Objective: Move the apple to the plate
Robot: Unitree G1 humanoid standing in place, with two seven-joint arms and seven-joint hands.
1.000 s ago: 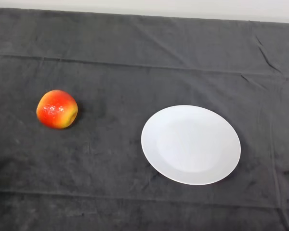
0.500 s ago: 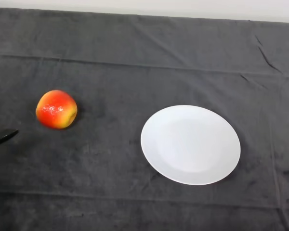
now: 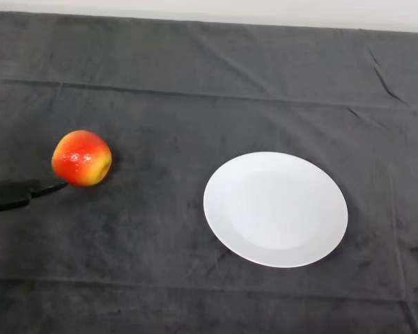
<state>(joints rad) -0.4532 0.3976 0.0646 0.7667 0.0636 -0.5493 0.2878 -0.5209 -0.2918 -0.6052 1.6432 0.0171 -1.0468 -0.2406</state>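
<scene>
Here the apple (image 3: pixel 81 158) sits on the bench (image 3: pixel 195 83) at the left, well apart from the empty plate (image 3: pixel 275 209) to its right. The reach is under way: the hand (image 3: pixel 17 193) lies just near-left of the apple, one straight finger about touching it, nothing held. Next it must close around the apple.

You are looking at staged test bench, likely lab: dark cloth (image 3: pixel 216 76) covering table, pale wall strip (image 3: pixel 265 12) running behind.
</scene>
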